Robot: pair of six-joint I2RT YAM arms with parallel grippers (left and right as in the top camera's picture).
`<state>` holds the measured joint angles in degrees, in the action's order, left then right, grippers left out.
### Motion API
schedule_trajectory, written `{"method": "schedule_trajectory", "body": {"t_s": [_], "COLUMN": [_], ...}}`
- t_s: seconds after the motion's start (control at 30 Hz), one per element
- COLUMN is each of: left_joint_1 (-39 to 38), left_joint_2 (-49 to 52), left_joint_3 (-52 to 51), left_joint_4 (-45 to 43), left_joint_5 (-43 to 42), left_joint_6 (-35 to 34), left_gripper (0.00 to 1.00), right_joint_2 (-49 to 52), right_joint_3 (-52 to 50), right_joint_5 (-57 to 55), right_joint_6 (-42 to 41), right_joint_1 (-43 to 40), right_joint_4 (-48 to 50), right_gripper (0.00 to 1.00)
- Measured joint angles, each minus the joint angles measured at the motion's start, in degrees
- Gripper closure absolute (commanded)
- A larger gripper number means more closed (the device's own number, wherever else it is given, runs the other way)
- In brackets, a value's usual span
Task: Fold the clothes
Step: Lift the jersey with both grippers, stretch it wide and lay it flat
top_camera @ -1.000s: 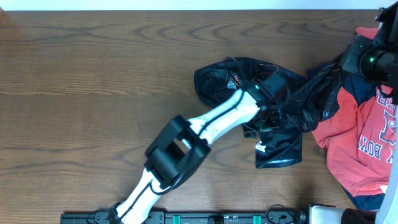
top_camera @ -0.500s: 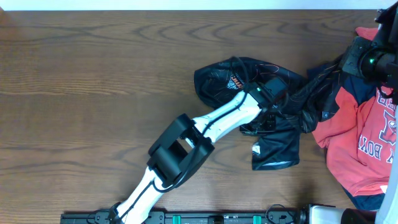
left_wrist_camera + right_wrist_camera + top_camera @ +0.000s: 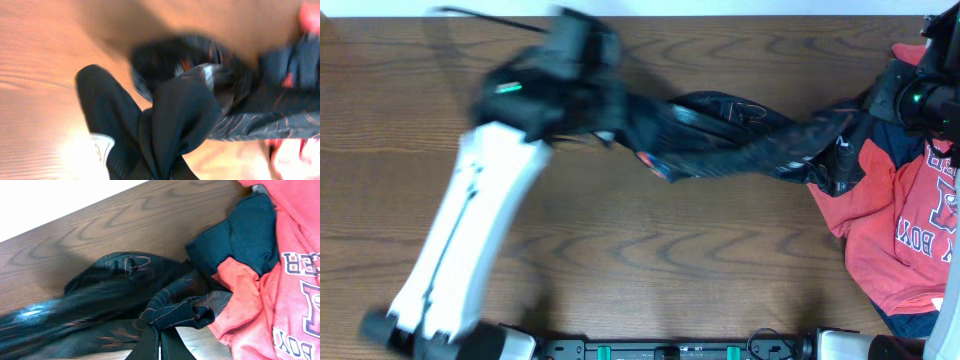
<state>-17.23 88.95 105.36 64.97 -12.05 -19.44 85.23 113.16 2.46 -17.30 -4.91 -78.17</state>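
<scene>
The black jersey [image 3: 740, 145] with thin orange lines hangs stretched in a band between my two grippers, above the wooden table [image 3: 620, 270]. My left gripper [image 3: 615, 115], blurred, is just left of the middle and shut on the jersey's left end. In the left wrist view the bunched black cloth [image 3: 170, 115] runs down into the left gripper [image 3: 165, 172] and hides the fingers. My right gripper [image 3: 875, 105] is shut on a knot of jersey cloth [image 3: 187, 311], its dark fingers [image 3: 147, 345] pressed together. A red T-shirt [image 3: 890, 230] and a navy one [image 3: 245, 235] lie crumpled at the right.
The pile of red and navy shirts reaches the table's right edge. A pale strip [image 3: 720, 6] runs beyond the far edge. A dark rail [image 3: 670, 350] lines the front edge. The left arm's white link [image 3: 470, 240] slants across the left half of the table.
My left gripper has shut on the jersey and swung up and to the left, lifting and stretching the jersey. The right gripper has kept its hold in place.
</scene>
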Motion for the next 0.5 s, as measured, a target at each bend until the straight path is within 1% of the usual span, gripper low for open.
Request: {"method": "schedule_trajectory", "body": {"t_s": [0.13,0.23,0.33,0.5], "left_joint_1": [9.75,16.52,20.98,23.56], "left_joint_2": [-8.55,-14.23,-18.51,-23.82], "left_joint_3": [1.11,4.07,7.82,13.22], "left_joint_4": [0.28,-0.09,-1.16,-3.72], "left_joint_5": [0.00,-1.05,-1.44,-1.57], "left_joint_6": [1.40,2.34,2.89,3.04], "left_gripper": [0.94,0.94,0.94,0.94], "right_joint_2": [-0.13,-0.92,-3.02,-8.26], "right_joint_3": [0.15,1.25,4.07,9.57], "right_joint_5": [2.01,2.95,3.39,3.32], "right_joint_6": [0.00,-0.02,-0.04,-0.04], "right_joint_1": [0.00,0.00,0.00,0.00], "right_joint_4": [1.27,1.73,2.62,3.96], "right_gripper": [0.99,0.99,0.99,0.99]}}
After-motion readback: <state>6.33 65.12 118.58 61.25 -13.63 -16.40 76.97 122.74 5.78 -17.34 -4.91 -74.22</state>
